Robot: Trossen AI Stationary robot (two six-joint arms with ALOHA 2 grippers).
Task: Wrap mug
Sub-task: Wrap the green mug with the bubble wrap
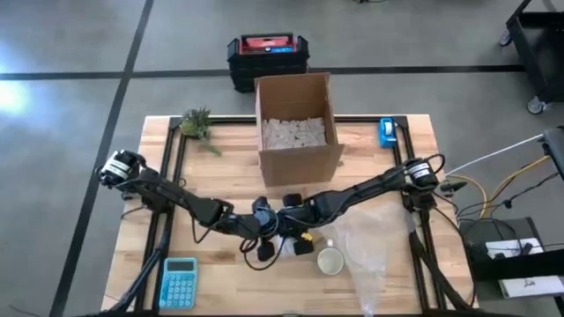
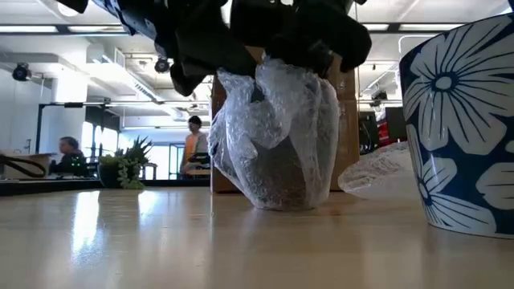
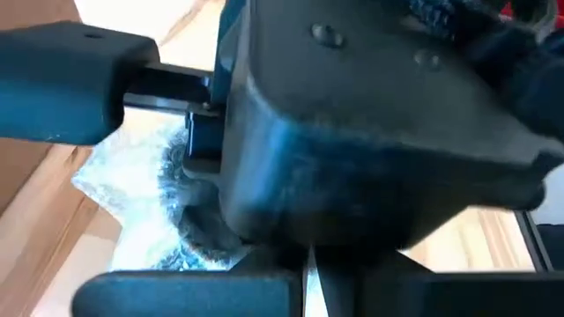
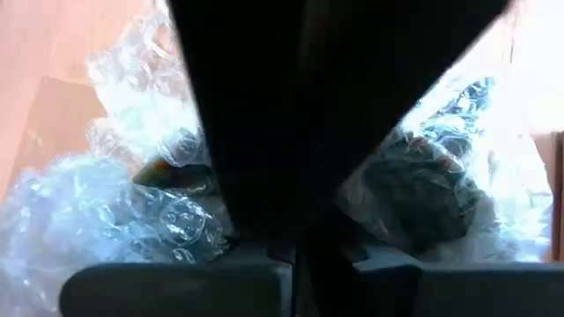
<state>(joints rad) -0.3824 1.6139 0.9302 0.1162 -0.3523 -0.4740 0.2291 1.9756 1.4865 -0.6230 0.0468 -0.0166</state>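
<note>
Both claws, left (image 1: 261,217) and right (image 1: 287,214), meet over our bubble-wrapped mug (image 2: 277,144) on the bench (image 1: 229,167), lower centre of the high view; we cannot tell how far either claw is open.

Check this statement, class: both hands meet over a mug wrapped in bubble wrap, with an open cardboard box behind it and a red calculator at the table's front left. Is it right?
Not quite. The calculator is blue, not red, as the high view shows. The rest stands: the left hand and right hand meet over the mug wrapped in bubble wrap, with the open cardboard box behind it.
</note>
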